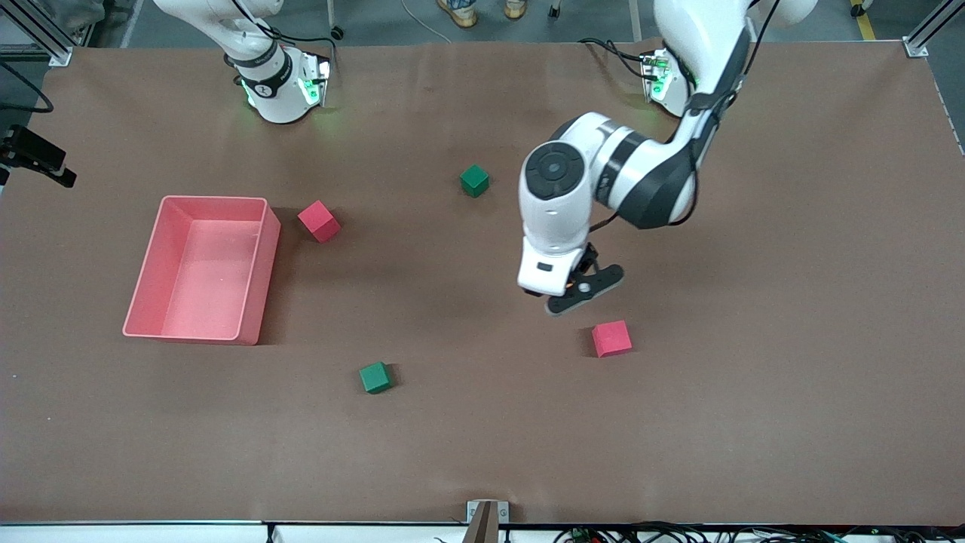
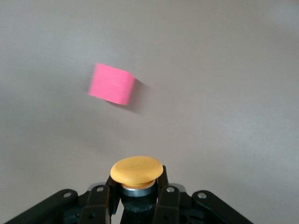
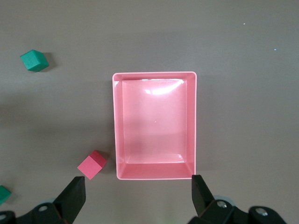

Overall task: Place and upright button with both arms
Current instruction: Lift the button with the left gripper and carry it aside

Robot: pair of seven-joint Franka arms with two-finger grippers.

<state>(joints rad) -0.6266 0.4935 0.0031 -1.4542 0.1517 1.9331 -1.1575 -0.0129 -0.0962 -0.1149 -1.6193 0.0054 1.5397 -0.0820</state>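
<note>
On the brown counter [image 1: 791, 302] we see, toward the right arm's end, a pink rectangular plastic bin [image 1: 202, 269] lying open and empty, with the right hand [image 3: 138, 191] hanging over it, its two black fingers [image 3: 74, 196] spread wide and holding nothing. Just beside the bin sits a small red cube [image 1: 319, 221], and nearer to the front camera a small green cube [image 1: 375, 377] rests on its own, well apart from both. A second green cube [image 1: 474, 180] lies farther from the front camera, near the middle of the counter. Toward the left arm's end, the left hand [image 1: 585, 289] is up in the air over bare counter, clenched on the tiny push-button with a round orange cap [image 2: 137, 171], whose dark body sits between the fingertips [image 2: 166, 191]. A second red cube [image 1: 611, 338] lies on the counter near that hand.
</note>
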